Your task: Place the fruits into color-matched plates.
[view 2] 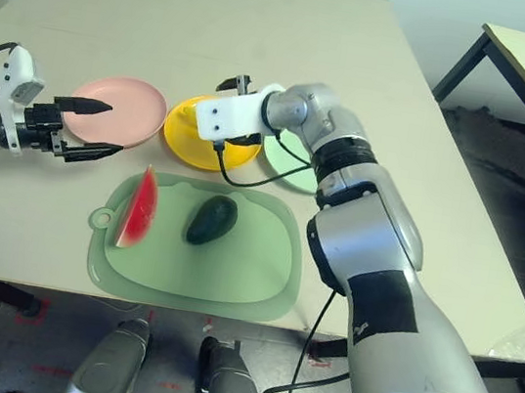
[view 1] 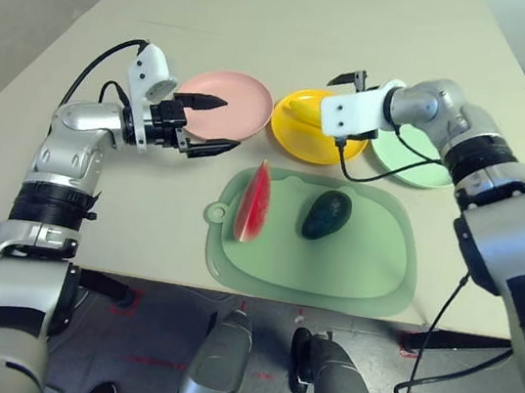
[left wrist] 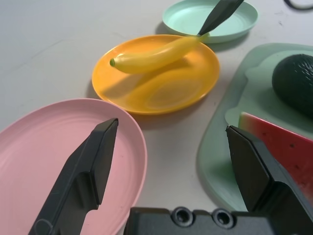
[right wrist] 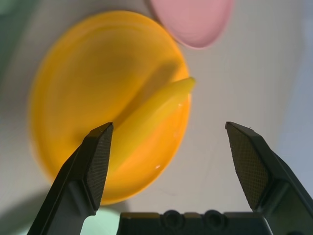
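On the beige surface (view 1: 388, 18), the curved yellow toy banana (view 1: 302, 110) lies in the round yellow plastic plate (view 1: 301, 138). The right pincer (right wrist: 171, 161) hovers above it, fingers wide apart and empty. The left pincer (view 1: 204, 125), also spread and empty, sits at the round pink plate's (view 1: 237, 104) 8 o'clock edge. The red watermelon wedge (view 1: 255, 201) and dark green avocado (view 1: 327, 214) rest on the pale green cutting board (view 1: 331, 266), at 6 o'clock from the plates. The mint green plate (view 1: 411, 164) sits beside the yellow one.
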`<control>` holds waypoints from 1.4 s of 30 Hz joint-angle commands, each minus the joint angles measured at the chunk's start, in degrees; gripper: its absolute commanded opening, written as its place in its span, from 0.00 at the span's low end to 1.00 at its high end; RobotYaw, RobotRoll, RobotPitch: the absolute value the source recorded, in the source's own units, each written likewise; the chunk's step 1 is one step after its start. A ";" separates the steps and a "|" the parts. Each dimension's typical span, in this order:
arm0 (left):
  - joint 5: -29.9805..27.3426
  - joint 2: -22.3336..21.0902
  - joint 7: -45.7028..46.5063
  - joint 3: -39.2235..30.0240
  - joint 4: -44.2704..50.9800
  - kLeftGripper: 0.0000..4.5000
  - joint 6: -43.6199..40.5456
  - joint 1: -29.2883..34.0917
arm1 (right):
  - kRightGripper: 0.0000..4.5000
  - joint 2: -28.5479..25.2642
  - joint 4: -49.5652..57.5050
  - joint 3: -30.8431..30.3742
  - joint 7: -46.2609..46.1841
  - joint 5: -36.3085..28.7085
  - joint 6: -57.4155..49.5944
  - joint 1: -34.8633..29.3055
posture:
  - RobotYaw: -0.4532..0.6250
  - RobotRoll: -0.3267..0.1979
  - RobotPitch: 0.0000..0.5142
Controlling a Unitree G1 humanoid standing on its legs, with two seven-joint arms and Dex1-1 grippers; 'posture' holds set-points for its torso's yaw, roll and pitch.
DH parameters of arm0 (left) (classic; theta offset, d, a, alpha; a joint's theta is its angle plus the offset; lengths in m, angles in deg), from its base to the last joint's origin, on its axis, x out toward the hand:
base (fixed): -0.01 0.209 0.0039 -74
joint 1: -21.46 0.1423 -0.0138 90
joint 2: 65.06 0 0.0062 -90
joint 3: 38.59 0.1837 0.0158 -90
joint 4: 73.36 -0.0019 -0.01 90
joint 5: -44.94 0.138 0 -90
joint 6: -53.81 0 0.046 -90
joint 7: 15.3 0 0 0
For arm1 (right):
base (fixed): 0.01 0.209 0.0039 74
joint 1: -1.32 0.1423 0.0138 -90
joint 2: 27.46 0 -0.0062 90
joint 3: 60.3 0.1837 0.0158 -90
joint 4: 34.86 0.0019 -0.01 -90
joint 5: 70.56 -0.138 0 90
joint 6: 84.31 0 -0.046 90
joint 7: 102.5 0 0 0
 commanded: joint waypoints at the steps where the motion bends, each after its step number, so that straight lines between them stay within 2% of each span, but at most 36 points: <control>1: 0.55 -0.12 -3.20 0.98 -1.38 1.00 1.72 -0.56 | 0.99 -4.50 9.38 2.37 14.34 -7.52 -1.63 -3.33 | 0.63 0.62 0.23; 5: 0.40 -0.34 -7.32 1.48 -2.45 1.00 3.54 -1.25 | 0.99 -10.51 30.21 3.83 28.14 -16.62 -15.22 -10.84 | 0.62 0.62 0.24; 8: 0.22 -0.61 -11.08 2.01 -3.11 1.00 4.85 -1.82 | 0.99 -14.87 47.96 4.92 33.66 -20.97 -29.53 -17.25 | 0.61 0.62 0.25; 12: -0.38 -0.66 -15.98 2.34 -3.33 1.00 6.27 -2.56 | 0.99 -17.34 63.41 5.70 34.49 -22.74 -46.47 -21.57 | 0.60 0.62 0.27; 16: -0.46 -1.22 -20.25 3.38 -2.62 1.00 6.60 -2.65 | 0.99 -16.92 71.05 5.28 32.99 -23.20 -56.99 -22.72 | 0.60 0.62 0.27; 19: -2.09 -2.56 -21.08 5.24 -1.52 1.00 5.93 -2.55 | 0.99 -16.31 73.76 3.83 31.78 -22.52 -59.65 -23.70 | 0.60 0.62 0.28; 27: -3.85 -4.26 -21.08 8.01 1.45 1.00 5.04 -2.30 | 0.99 -12.19 69.00 -2.04 24.83 -15.50 -52.36 -27.60 | 0.60 0.62 0.28; 35: -7.12 -5.46 -21.08 9.19 6.82 1.00 2.91 -1.63 | 0.99 -9.70 66.07 -4.54 24.35 -14.27 -50.91 -29.20 | 0.63 0.62 0.28; 42: -6.81 -5.78 -21.08 8.87 7.46 1.00 2.51 -1.14 | 0.99 -8.97 64.76 -5.60 23.85 -13.08 -49.23 -31.04 | 0.64 0.62 0.28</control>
